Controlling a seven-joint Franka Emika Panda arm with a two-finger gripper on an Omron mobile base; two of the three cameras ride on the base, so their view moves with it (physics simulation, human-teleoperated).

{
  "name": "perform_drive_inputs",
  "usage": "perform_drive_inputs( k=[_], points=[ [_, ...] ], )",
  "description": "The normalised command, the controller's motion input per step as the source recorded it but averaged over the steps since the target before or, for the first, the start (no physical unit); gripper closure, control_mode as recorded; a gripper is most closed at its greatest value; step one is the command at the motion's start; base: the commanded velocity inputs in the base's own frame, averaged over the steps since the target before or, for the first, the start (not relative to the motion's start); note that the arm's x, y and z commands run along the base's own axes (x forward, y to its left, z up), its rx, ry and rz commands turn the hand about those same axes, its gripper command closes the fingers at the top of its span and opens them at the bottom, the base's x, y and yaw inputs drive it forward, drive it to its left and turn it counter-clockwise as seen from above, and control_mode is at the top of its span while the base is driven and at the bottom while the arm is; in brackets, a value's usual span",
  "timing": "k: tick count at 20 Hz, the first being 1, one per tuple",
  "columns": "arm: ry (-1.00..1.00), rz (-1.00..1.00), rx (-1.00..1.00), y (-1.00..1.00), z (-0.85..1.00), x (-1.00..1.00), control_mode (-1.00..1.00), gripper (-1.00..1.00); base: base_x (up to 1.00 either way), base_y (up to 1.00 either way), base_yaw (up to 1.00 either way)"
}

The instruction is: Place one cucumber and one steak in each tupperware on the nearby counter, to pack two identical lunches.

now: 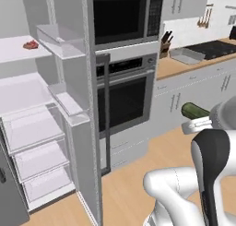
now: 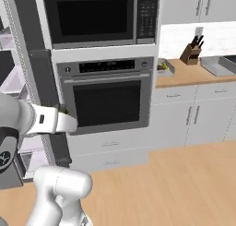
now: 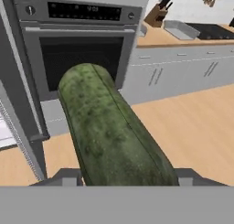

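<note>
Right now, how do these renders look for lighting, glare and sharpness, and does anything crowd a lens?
Left base view: flat, even light, soft edges, the open fridge interior nearly washed out white. Right base view: no glare on the dark oven door glass, only faint shadows. Hand view: the long dark green cucumber, held in the gripper, looms large and foreshortened, hiding much of the floor.

A knife block (image 2: 192, 55) stands right of the built-in oven (image 2: 107, 97), under the upper cabinets.
</note>
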Motion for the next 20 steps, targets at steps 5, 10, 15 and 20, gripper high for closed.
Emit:
perform_drive_inputs(
  k=[5,10,15,20],
  points=[
    [0.00,0.00,0.00,0.00,0.00,0.00,1.00,1.00,1.00,-1.00,-0.20],
    [0.00,0.00,0.00,0.00,0.00,0.00,1.00,1.00,1.00,-1.00,-0.05],
    [0.00,0.00,0.00,0.00,0.00,0.00,1.00,1.00,1.00,-1.00,0.00],
    [0.00,0.00,0.00,0.00,0.00,0.00,1.00,1.00,1.00,-1.00,0.03]
  ],
)
